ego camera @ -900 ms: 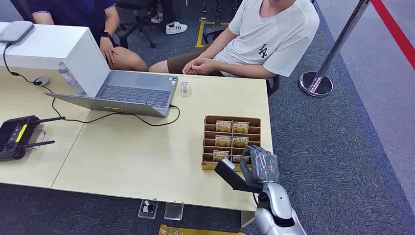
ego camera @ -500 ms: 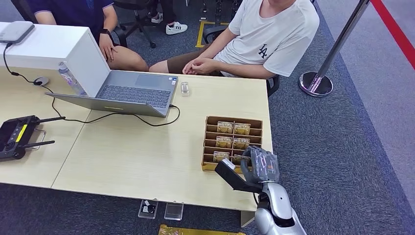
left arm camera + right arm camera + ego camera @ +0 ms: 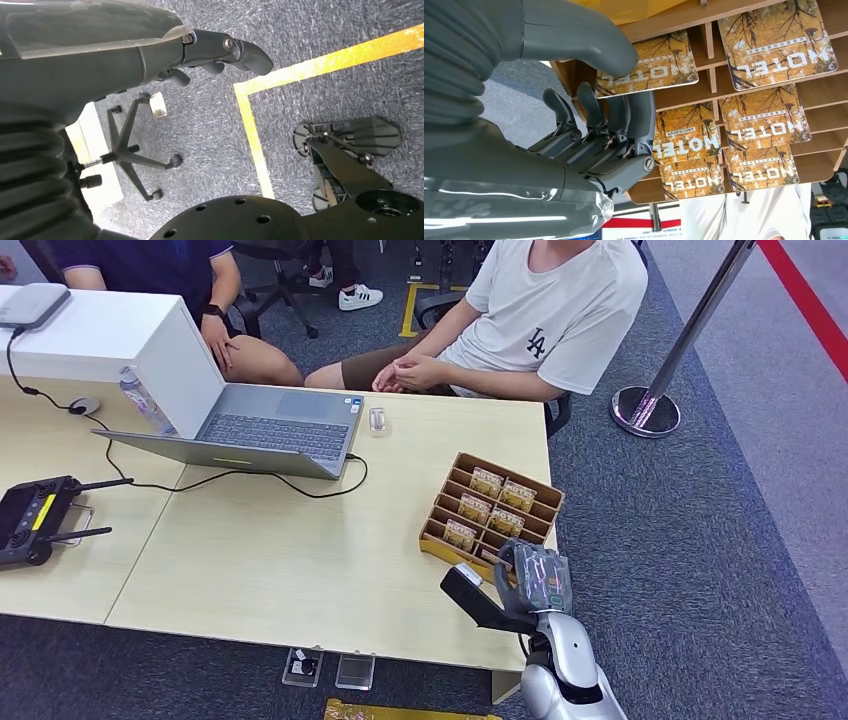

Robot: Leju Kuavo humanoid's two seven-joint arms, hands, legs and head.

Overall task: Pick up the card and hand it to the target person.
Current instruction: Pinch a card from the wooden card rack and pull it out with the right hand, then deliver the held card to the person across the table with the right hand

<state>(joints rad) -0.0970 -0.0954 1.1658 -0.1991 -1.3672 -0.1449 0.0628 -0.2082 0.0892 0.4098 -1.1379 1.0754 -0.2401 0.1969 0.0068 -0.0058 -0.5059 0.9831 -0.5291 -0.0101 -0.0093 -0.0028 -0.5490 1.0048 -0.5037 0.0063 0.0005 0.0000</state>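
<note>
A brown wooden card rack (image 3: 548,502) sits skewed near the table's right front corner, holding several yellow HOTEL cards (image 3: 487,481). My right hand (image 3: 535,578) is at the rack's nearest corner. In the right wrist view its thumb (image 3: 589,42) presses the face of the nearest card (image 3: 659,67) and its dark fingers (image 3: 624,120) curl under that card's edge, so the card is pinched. More cards (image 3: 769,120) lie in the slots beyond. A person in a white T-shirt (image 3: 560,310) sits across the table with hands clasped. My left hand (image 3: 220,50) hangs over the carpet, holding nothing.
An open laptop (image 3: 270,425) with its cable lies mid-table, a black remote controller (image 3: 35,515) at the left edge, a water bottle (image 3: 145,400) beside a white box. A second person in a dark shirt (image 3: 170,260) sits far left. A stanchion base (image 3: 648,410) stands on the carpet to the right.
The card rack has turned on the table, its far end swinging right and away, while my right hand stays at its near corner. The people have barely moved.
</note>
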